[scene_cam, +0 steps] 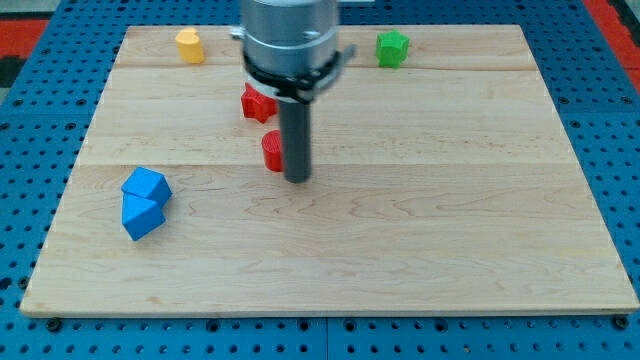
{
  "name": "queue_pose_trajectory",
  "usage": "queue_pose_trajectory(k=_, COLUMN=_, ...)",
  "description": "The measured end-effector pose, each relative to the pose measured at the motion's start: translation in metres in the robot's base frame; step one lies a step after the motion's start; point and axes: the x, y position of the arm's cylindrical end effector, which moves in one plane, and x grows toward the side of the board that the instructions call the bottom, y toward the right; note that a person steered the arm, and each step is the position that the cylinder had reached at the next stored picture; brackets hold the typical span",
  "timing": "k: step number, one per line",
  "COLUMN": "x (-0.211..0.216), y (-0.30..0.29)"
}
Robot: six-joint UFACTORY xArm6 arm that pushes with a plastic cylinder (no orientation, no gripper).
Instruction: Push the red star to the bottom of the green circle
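Red star sits far-centre, partly hidden behind the rod, well left of the green block. My tip holds nothing, moving just right of another red block, nearer than the star

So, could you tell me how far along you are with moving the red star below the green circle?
Nothing looks done yet: the only green block sits at the view's top, nothing red below it. In hand: my tip is beside a red block, its shape half hidden. Another red block, star-like, lies above. Left: the whole push rightward.
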Motion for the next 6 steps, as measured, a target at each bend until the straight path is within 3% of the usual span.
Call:
queue_pose_trajectory(k=1, x=0.043, y=-0.068)
queue_pose_trajectory(k=4, x=-0.107, y=-0.107)
queue_pose_trajectory(k=6, x=-0.115, y=-0.065)
